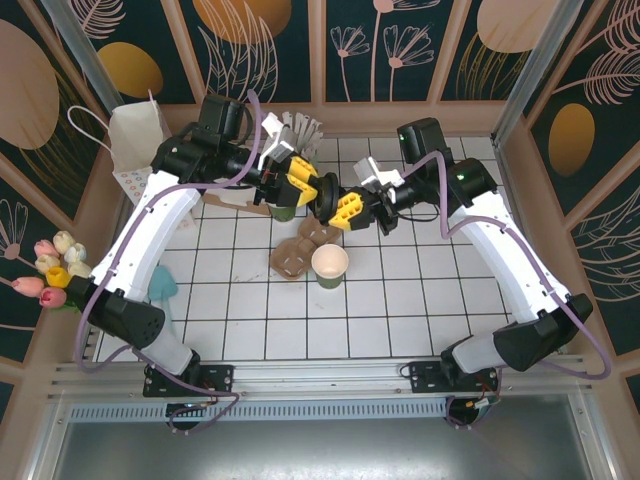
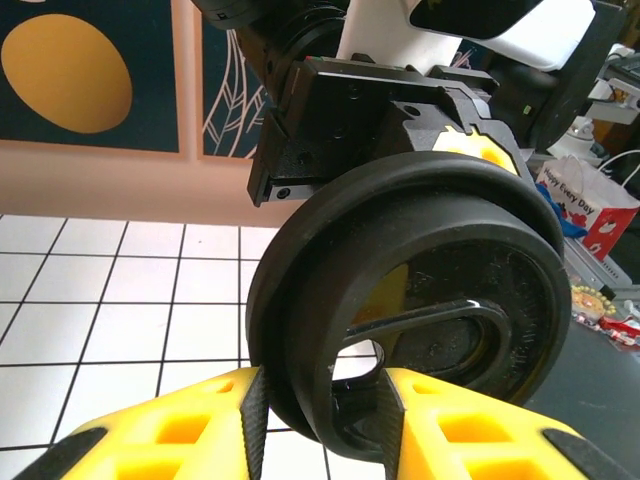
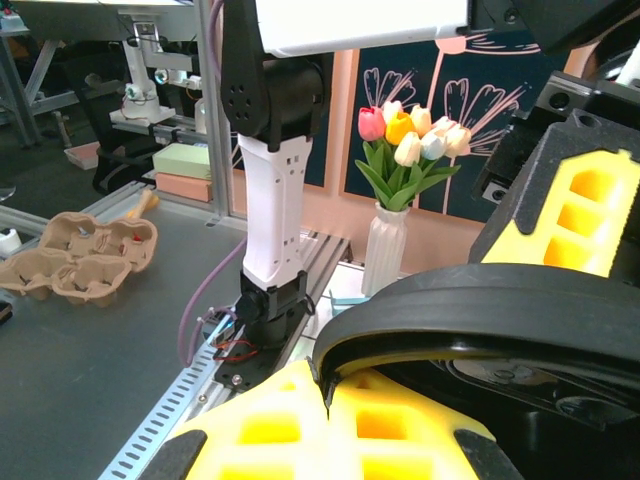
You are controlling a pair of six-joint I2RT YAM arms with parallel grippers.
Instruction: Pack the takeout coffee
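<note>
Tiled table [image 1: 400,300]: takeout coffee [image 1: 330,264] upright, mouth up; lid [image 2: 420,290] held on edge above it.

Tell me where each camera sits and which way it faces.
Top external: above and behind, looking down on the white tiled table; both arms, left gripper and right gripper meeting.
Left wrist: on the left arm, looking past its yellow fingers at the black round plastic lid.
Right wrist: on the right arm, facing the left arm's base; its fingers pinch the lid.
Both wrist views share the lid.
</note>
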